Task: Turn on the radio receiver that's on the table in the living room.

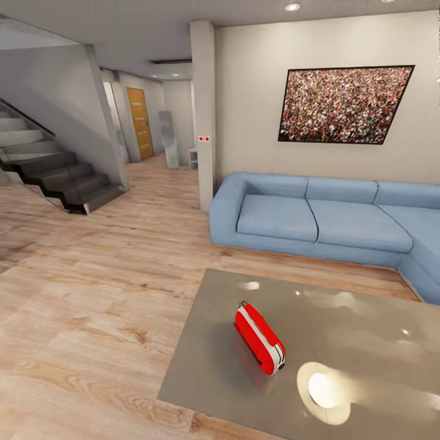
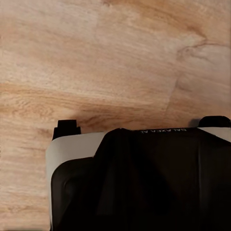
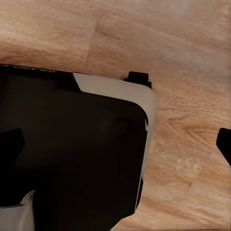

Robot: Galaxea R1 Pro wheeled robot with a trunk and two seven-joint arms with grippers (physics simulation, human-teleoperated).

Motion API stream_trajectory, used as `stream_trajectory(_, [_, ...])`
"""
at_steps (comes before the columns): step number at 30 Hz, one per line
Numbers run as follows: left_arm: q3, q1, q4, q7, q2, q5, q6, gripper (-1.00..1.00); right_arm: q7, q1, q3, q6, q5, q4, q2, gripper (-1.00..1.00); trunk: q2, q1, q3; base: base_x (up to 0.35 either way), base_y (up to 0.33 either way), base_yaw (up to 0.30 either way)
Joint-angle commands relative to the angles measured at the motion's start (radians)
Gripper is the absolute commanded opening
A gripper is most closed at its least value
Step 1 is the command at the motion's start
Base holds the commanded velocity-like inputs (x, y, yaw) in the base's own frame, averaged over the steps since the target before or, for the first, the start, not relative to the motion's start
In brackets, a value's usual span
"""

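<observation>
the radio receiver (image 1: pixel 259 338) lies on the glossy desk (image 1: pixel 366 330), just in front of the blue sofa (image 1: pixel 324 220). i'd roll nearer, square to the desk's edge, before raising an arm. neither gripper's state can be told: wrist views show robot body over wood floor (image 2: pixel 96 57).

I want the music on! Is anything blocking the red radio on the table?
Nothing visible does. The bright-red oblong radio receiver lies alone on the glossy grey-brown glass table, with bare tabletop around it and light wood plank floor beside.

One radio receiver (image 1: pixel 260 339), one table (image 1: pixel 366 324), one sofa (image 1: pixel 324 217), one framed picture (image 1: pixel 344 104).
</observation>
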Motion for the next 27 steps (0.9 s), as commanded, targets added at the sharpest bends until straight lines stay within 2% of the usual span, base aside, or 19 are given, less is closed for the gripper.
stream_trajectory(1, [0.001,0.005,0.000,0.000,0.000,0.000,-0.006,-1.00,-0.012,0.002,0.000,-0.002,0.000,0.000,0.008,1.00,0.000,0.000,0.002,0.000,0.000,0.000])
stream_trajectory(8, [0.001,0.058,0.001,0.000,-0.001,0.000,-0.057,-1.00,-0.137,0.038,0.000,-0.031,0.001,0.000,0.080,1.00,0.000,0.000,0.013,0.000,0.000,0.000])
stream_trajectory(13, [0.002,0.100,0.001,0.000,-0.011,0.001,-0.110,-1.00,-0.184,0.056,0.000,-0.041,0.003,-0.001,0.116,1.00,0.000,0.000,0.021,0.000,0.000,0.000])
stream_trajectory(18, [0.002,0.116,0.008,0.000,-0.023,0.002,-0.134,-1.00,-0.213,0.061,0.000,-0.046,0.004,-0.001,0.132,1.00,0.000,0.000,0.028,0.000,0.000,0.000])
stream_trajectory(27, [0.002,0.129,0.012,0.000,-0.027,0.008,-0.140,-1.00,-0.292,0.077,0.001,-0.048,0.009,-0.001,0.171,1.00,0.000,0.000,0.042,0.000,0.000,0.000])
